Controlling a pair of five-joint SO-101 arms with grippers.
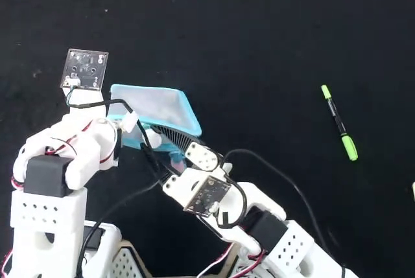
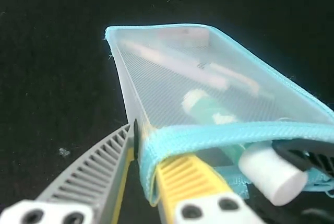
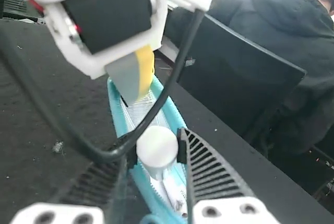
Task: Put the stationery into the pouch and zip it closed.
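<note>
Black worktop stretches under both my arms. My left end effector is clenched on the blue rim of the translucent pouch. My right end effector grasps a white cylinder at the pouch's mouth. A green pen lies well apart, to the right.

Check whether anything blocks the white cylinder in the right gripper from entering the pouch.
Nothing visible does. The left gripper pinches the pouch rim, holding the mouth open, and the white cylinder in the right gripper sits at that opening. Pens inside lie deeper.
</note>
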